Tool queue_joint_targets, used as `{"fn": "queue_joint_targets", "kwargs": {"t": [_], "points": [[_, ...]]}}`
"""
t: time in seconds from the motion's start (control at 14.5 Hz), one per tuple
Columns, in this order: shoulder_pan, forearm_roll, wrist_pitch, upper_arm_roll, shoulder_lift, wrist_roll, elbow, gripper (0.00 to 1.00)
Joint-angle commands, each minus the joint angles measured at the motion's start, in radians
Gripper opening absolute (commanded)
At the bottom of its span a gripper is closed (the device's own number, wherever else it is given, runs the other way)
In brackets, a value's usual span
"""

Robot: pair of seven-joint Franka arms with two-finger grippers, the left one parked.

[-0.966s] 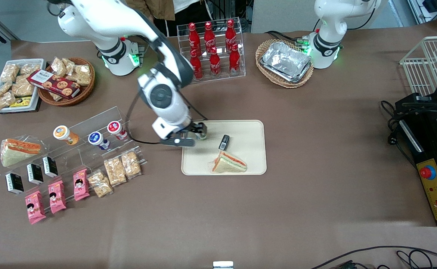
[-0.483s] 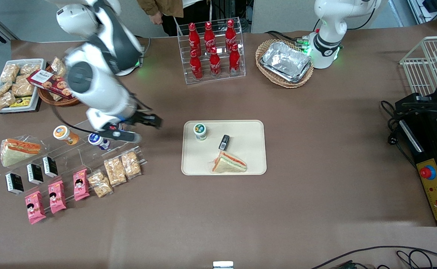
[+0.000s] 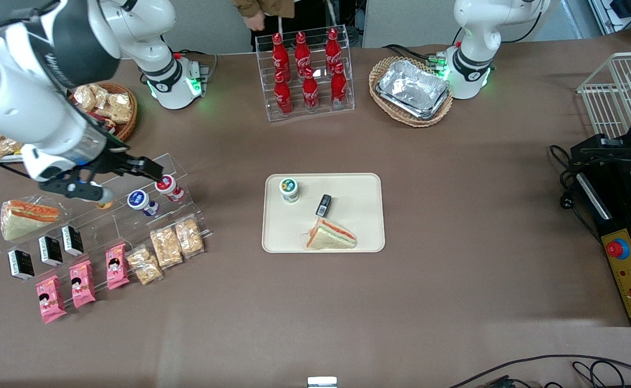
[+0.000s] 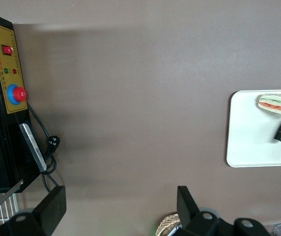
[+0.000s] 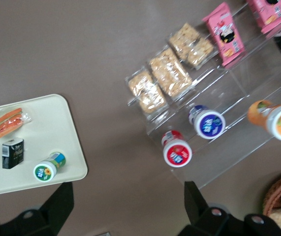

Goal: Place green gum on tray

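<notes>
The green gum (image 3: 289, 189) is a small white bottle with a green-and-white lid. It stands upright on the cream tray (image 3: 358, 226), in the corner farthest from the front camera, toward the working arm's end. It also shows in the right wrist view (image 5: 48, 167), on the tray (image 5: 56, 128). My gripper (image 3: 142, 167) is open and empty. It hangs high above the clear acrylic rack (image 3: 132, 210), well away from the tray, toward the working arm's end of the table.
On the tray lie a wrapped sandwich (image 3: 330, 236) and a small black packet (image 3: 323, 205). The rack holds red-lidded (image 3: 166, 185), blue-lidded (image 3: 139, 200) and orange bottles, snack bags and pink packs. A cola bottle rack (image 3: 306, 70) and a basket of foil trays (image 3: 412, 89) stand farther from the camera.
My gripper has let go of the green gum on the tray, then risen and swung away toward the working arm's end, over the acrylic rack. The gum stays upright on the tray.
</notes>
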Motion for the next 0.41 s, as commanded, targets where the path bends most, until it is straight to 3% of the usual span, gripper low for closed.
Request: {"fn": "queue_joint_targets", "kwargs": {"t": [0.0,0.21,0.34], "points": [[-0.058,-0.017,-0.038,0.011,0.031,-0.038,0.075,1.0],[-0.11,-0.02,-0.039,0.011,0.043,-0.067,0.135,1.0],[-0.145,-0.042,-0.036,0.011,0.052,-0.183,0.137,1.0]]}}
